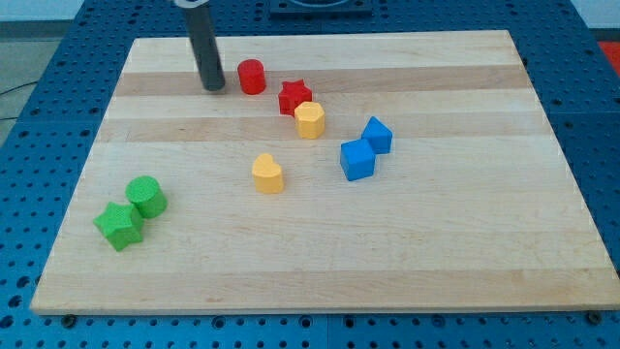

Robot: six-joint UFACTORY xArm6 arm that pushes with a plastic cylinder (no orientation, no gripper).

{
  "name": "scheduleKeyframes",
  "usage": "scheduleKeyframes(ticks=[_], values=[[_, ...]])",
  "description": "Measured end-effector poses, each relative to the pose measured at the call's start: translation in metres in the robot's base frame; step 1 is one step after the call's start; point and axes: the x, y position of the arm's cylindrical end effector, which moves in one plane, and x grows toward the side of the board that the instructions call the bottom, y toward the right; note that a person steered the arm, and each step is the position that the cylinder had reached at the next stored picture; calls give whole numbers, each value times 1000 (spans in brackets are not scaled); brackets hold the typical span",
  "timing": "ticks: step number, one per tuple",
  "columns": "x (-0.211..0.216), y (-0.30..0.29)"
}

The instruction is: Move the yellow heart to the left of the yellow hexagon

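Fingers do not apply on this rig: the arm ends in a plain dark rod, so nothing is clenched, released or grasped. My tip (pixel 213 87) rests on the wooden board (pixel 465 271) near the view's top edge, just to the view's left of the red cylinder (pixel 252 76), apart from it by a narrow gap.

Yellow heart (pixel 268 174) sits alone near mid-board, bare wood on all its sides. Yellow hexagon (pixel 310 120) lies up and to the view's right of it, touching or nearly touching the red star (pixel 294 96) at its upper left; contact cannot be confirmed. Red cylinder, red star and yellow hexagon form a short diagonal running down toward the view's right.

Two blue blocks stand to the view's right of the hexagon: a blue cube (pixel 356 159) and a second blue block (pixel 378 134) just behind it, close together.

Green cylinder (pixel 146 196) and green star (pixel 119 225) sit touching near the board's left edge, low in the view.

Wood directly to the view's left of the hexagon is open, bounded above by the red star. Wide bare wood fills the view's bottom and right portions of the board.
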Motion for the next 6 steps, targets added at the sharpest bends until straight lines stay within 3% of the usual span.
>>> scheduleKeyframes(ticks=[3, 6], values=[[12, 6], [72, 118]])
